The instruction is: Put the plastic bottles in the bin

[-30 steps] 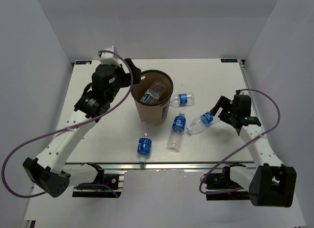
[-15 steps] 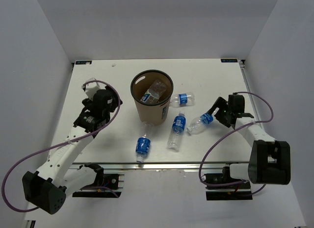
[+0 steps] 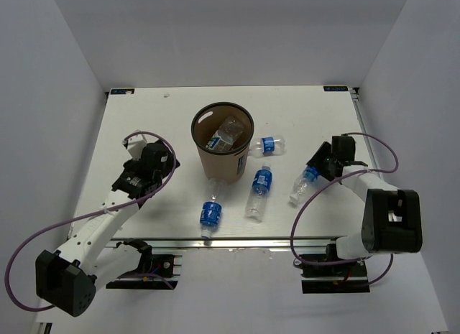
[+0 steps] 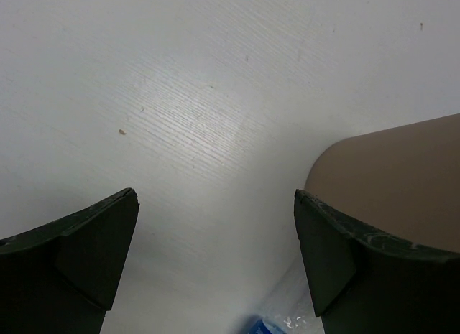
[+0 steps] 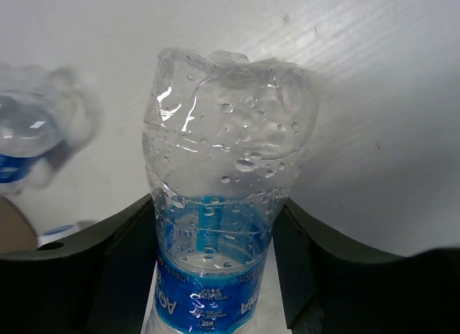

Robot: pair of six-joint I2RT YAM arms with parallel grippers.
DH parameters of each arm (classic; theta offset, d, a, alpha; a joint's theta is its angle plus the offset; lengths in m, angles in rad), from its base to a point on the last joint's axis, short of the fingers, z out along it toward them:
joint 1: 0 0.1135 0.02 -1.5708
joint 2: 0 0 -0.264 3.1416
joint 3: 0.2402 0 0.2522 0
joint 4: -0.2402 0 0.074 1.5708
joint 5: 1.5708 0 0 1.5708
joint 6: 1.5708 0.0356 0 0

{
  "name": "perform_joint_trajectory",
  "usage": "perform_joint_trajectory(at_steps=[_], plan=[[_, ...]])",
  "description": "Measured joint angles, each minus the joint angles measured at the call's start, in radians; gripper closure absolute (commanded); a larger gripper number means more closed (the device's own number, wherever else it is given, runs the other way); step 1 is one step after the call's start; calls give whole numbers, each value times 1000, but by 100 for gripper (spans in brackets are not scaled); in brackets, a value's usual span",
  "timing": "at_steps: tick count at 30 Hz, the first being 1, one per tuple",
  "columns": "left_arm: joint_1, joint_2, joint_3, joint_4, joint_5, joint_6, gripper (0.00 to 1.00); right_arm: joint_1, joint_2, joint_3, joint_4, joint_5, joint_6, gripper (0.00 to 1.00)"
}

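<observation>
The brown bin (image 3: 223,161) stands mid-table with one crumpled bottle (image 3: 227,132) inside. Three blue-labelled bottles lie on the table: one right of the bin (image 3: 267,145), one in front of it (image 3: 259,191), one at the front left (image 3: 210,210). My right gripper (image 3: 316,170) is shut on a fourth blue-labelled bottle (image 3: 301,183). In the right wrist view this bottle (image 5: 219,205) fills the gap between the fingers (image 5: 126,255). My left gripper (image 3: 169,166) is open and empty, left of the bin. Its wrist view shows the bin wall (image 4: 402,176) and a bottle's edge (image 4: 284,316).
White table with its front edge (image 3: 237,239) near the front bottles. Purple cables loop off both arms. Grey walls surround the table on three sides.
My left arm has drawn back from the bin's rim to the left and down. My right gripper has closed on the bottle, which has swung somewhat but still lies slanting.
</observation>
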Motion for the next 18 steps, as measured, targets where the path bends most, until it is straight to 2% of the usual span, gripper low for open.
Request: perform_joint_trajectory(at_steps=[4,6,9,13,18], plan=[[0,-5,-23,1,19,-6,2,0,-137,30,2,-15,-21,50],[0,-5,-35,6,29,-7,2,2,-235,67,46,-52,-34,54],[0,-6,-69,26,53,-6,2,34,-352,143,172,-117,-66,54],[0,-4,-117,46,96,-6,2,196,-388,299,387,-230,-171,52],[0,-1,-137,64,138,-6,2,459,-303,428,642,-336,-338,51]])
